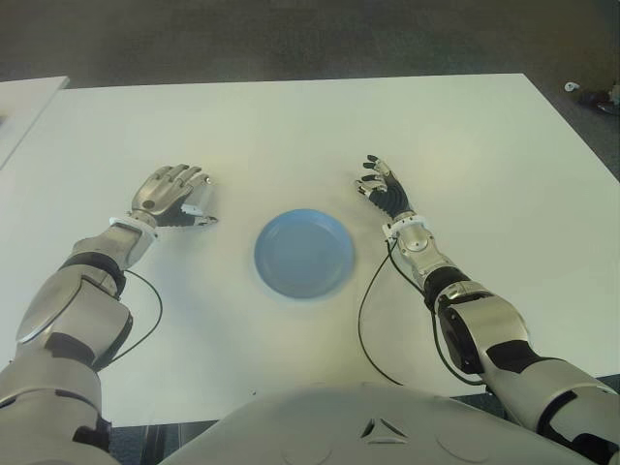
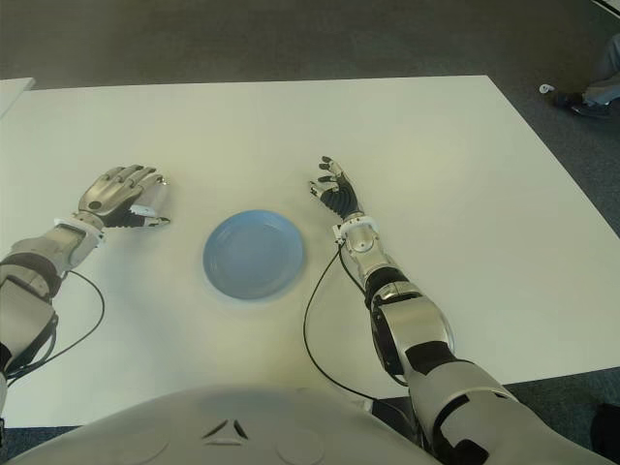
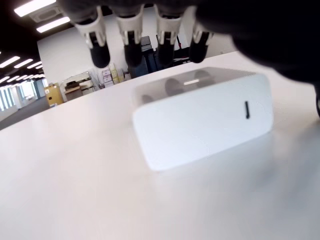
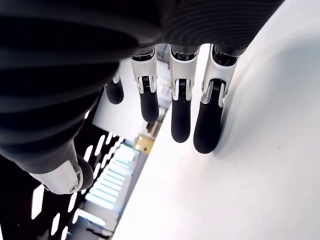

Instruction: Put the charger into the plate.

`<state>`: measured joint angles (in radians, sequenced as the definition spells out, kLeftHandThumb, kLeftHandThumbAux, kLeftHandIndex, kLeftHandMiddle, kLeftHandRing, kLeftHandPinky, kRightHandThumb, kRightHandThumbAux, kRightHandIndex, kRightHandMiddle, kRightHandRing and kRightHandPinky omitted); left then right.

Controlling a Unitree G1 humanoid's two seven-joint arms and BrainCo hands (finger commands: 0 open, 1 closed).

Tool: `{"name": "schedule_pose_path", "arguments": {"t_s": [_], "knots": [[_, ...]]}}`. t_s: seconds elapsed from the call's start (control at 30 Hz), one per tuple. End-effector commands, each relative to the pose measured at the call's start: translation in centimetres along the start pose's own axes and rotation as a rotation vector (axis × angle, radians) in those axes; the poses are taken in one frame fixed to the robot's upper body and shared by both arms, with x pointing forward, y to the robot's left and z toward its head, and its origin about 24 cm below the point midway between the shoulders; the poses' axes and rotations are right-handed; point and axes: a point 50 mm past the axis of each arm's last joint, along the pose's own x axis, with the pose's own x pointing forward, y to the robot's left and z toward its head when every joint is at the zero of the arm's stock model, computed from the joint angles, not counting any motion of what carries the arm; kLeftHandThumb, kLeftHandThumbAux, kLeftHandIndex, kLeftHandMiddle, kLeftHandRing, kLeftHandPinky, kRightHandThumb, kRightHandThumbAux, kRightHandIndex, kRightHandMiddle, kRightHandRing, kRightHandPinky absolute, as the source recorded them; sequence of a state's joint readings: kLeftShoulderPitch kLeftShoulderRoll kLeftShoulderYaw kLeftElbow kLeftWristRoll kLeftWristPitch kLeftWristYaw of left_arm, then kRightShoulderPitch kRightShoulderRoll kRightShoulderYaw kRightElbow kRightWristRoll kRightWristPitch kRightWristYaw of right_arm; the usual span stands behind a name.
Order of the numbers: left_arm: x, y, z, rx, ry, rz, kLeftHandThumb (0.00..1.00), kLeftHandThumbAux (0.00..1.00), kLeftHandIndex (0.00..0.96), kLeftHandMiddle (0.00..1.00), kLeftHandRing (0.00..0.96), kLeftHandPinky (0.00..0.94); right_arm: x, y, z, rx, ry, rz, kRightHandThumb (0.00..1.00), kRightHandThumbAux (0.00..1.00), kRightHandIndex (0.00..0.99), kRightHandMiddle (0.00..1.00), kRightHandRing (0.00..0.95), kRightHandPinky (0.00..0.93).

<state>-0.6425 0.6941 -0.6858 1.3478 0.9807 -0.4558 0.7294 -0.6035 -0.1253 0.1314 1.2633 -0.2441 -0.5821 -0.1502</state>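
The white charger (image 3: pixel 205 117) lies flat on the white table (image 1: pixel 291 136), left of the blue plate (image 1: pixel 303 254). My left hand (image 1: pixel 179 199) hovers over the charger, fingers arched above its top and the thumb beside it, none closed on it. In the eye views only a white corner of the charger (image 1: pixel 194 209) shows under that hand. The plate has nothing in it. My right hand (image 1: pixel 380 186) shows just right of the plate, fingers spread and holding nothing.
A black cable (image 1: pixel 363 320) loops over the table from my right forearm, and a thinner one (image 1: pixel 153 310) from my left. A second table's corner (image 1: pixel 24 97) lies far left. A person's shoe (image 2: pixel 591 102) is on the floor beyond the table's right edge.
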Motion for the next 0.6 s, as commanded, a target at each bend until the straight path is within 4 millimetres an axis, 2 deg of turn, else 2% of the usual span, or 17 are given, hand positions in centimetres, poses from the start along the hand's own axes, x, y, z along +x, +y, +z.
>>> {"name": "schedule_pose_path", "arguments": {"t_s": [0.03,0.27,0.6], "knots": [[-0.5,-0.5,-0.6,0.031,0.021,-0.071,0.269,0.279,0.0,0.0,0.0,0.0,-3.1,2.1,-4.4,-0.006,0.2,0.112,0.241,0.613,0.058,0.179,0.261,0.35],[-0.4,-0.8,-0.5,0.03,0.039,-0.104,0.286,0.298,0.0,0.0,0.0,0.0,-3.1,2.0,-4.4,-0.013,0.198,0.114,0.226,0.618,0.06,0.198,0.285,0.38],[0.0,-1.8,0.4,-0.096,0.122,-0.187,0.302,0.32,0.0,0.0,0.0,0.045,-3.2,2.1,-4.4,-0.021,0.194,0.118,0.204,0.603,0.057,0.211,0.296,0.365]]}}
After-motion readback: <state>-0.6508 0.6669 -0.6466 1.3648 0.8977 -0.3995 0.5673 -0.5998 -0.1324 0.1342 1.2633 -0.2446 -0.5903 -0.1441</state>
